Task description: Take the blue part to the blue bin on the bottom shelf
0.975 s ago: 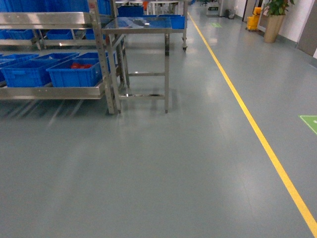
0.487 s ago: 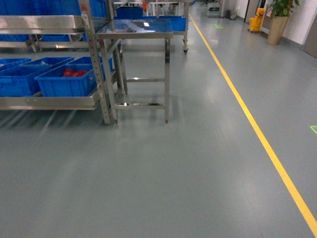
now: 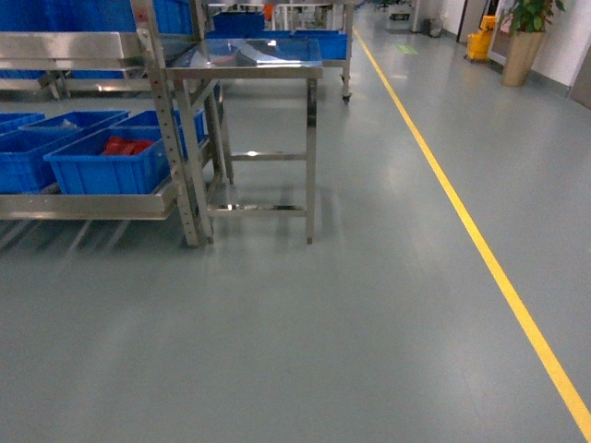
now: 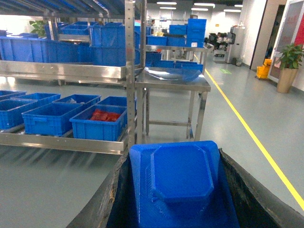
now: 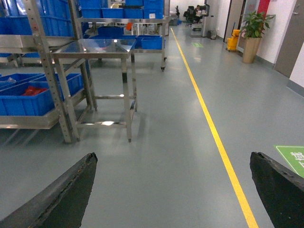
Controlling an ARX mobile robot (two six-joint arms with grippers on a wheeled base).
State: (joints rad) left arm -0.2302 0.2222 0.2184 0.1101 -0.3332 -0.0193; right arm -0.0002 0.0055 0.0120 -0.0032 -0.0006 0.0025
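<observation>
A grey, glossy floor (image 3: 351, 314) fills most of the head view, with a yellow line (image 3: 480, 249) running away along its right side. At the far right a potted plant (image 3: 523, 37) stands by the wall. On the left stands a steel rack whose bottom shelf (image 3: 83, 205) carries a row of blue bins; the nearest blue bin (image 3: 111, 166) holds red pieces (image 3: 125, 146). Just right of the rack's upright stands a small steel table (image 3: 263, 69) with a shiny top.

The left gripper (image 4: 178, 199) holds the blue part (image 4: 180, 175) between its 2 dark fingers (image 4: 247, 194), which pinch it from either side. The part is a flat plate with a raised octagonal face; its long axis runs along the fingers, and its far end points past the fingertips toward the table and rack, well short of the bins.

The right gripper (image 5: 173, 190) has its 2 fingers (image 5: 66, 194) spread wide, with only floor between them.
</observation>
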